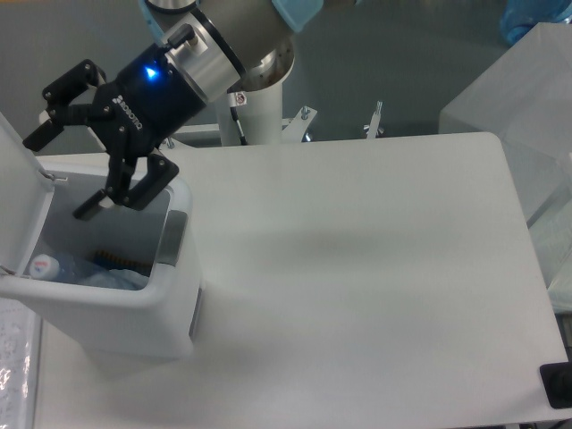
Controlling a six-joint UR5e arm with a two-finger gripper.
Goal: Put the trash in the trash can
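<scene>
The white trash can (pixel 170 295) stands at the table's left edge with its lid (pixel 20 192) swung up on the left. Inside it lies the trash: the crushed clear bottle (pixel 67 268), its white cap with a red mark showing near the front left wall. Something pale and crumpled lies beside the bottle; I cannot tell if it is the wrapper. My gripper (pixel 61 170) hangs over the can's back opening, open, with nothing between its black fingers (pixel 121 192).
The white robot base post (pixel 259 98) rises behind the table. Translucent boxes (pixel 518 89) stand at the far right, and a small black object (pixel 556 386) sits at the table's bottom right corner.
</scene>
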